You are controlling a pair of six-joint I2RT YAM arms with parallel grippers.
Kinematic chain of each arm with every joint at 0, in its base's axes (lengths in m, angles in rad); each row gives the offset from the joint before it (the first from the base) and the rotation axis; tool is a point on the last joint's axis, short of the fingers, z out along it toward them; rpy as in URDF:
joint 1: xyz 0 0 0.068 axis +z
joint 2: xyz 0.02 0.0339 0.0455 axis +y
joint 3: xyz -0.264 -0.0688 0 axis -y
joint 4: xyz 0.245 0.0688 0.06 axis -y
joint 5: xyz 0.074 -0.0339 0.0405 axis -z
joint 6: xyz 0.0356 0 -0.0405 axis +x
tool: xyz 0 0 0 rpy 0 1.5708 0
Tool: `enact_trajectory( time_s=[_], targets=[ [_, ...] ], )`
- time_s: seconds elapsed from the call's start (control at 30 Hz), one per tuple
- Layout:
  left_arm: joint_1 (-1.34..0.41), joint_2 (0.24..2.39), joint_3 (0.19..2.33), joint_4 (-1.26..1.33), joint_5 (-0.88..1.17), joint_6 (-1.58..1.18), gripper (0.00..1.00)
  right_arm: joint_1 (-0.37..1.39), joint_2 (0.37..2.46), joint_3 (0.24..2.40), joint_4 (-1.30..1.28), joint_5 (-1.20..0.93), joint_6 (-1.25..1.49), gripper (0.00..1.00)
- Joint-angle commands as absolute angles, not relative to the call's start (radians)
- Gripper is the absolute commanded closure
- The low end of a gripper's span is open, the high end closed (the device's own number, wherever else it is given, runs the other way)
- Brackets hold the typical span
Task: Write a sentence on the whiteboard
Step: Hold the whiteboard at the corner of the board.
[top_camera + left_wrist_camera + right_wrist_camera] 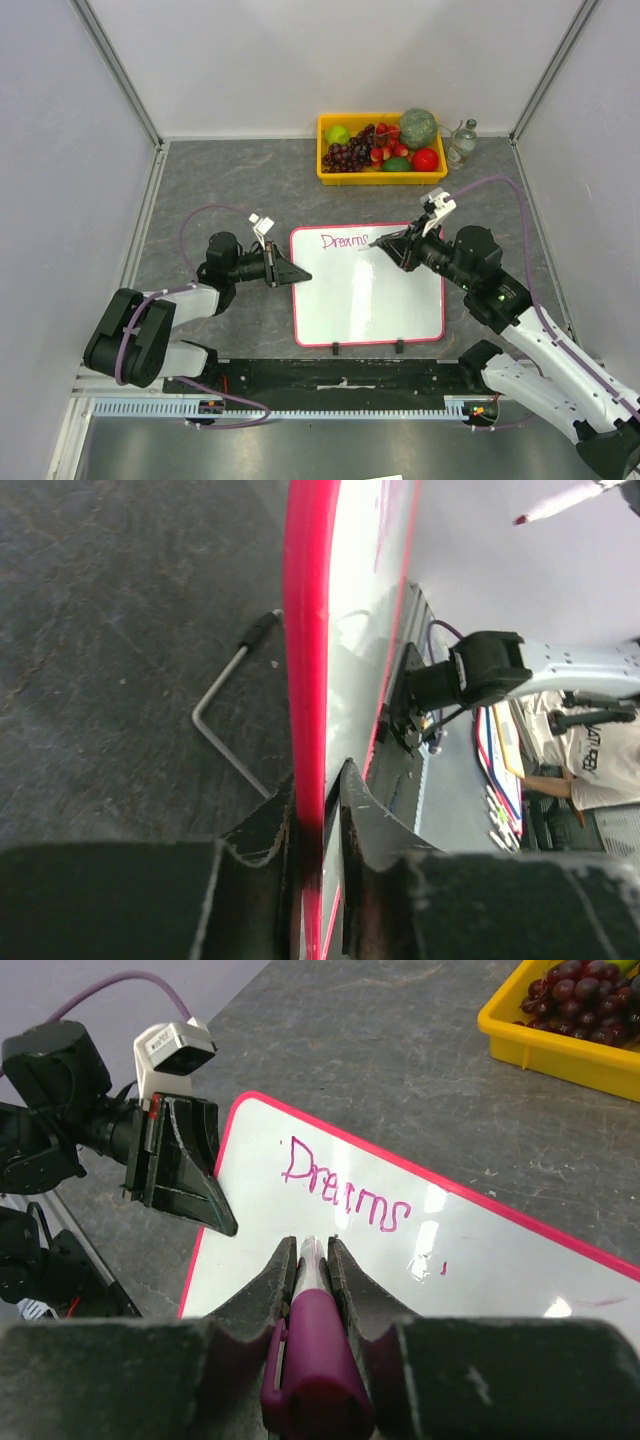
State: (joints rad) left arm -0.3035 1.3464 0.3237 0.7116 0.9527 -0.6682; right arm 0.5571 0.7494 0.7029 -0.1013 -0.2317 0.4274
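Note:
The whiteboard (370, 300) stands tilted on the grey table, with a pink-red rim. The sentence (345, 240) reads "Dreams" in magenta at its far left corner. My left gripper (298, 274) is shut on the board's left rim (308, 680). My right gripper (395, 243) is shut on a magenta marker (315, 1350), with the marker tip (372, 244) at the board just right of the word. In the right wrist view the word (345, 1190) lies ahead of the jaws, with a small magenta dot (443, 1268) to its right. The left gripper (215, 1215) also shows there.
A yellow tray (322, 150) of fruit stands at the back, with a glass bottle (461, 140) to its right. Two black clips (336, 348) sit on the board's near edge. A metal hex key (225, 715) lies on the table behind the board.

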Motion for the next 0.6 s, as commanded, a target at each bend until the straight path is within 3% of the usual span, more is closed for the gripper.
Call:
enact_trajectory(
  time_s=[0.0, 0.13, 0.57],
  targets=[
    [-0.307, 1.322, 0.305, 0.735, 0.953, -0.62, 0.87, 0.655, 0.755, 0.769, -0.123, 0.02, 0.354, 1.0],
    [-0.307, 1.296, 0.288, 0.733, 0.946, -0.609, 0.97, 0.696, 0.744, 0.753, -0.117, 0.129, 0.333, 1.0],
    [-0.305, 1.269, 0.268, 0.643, 0.925, -0.538, 0.98, 0.701, 0.713, 0.684, -0.084, 0.233, 0.347, 1.0]
  ],
)
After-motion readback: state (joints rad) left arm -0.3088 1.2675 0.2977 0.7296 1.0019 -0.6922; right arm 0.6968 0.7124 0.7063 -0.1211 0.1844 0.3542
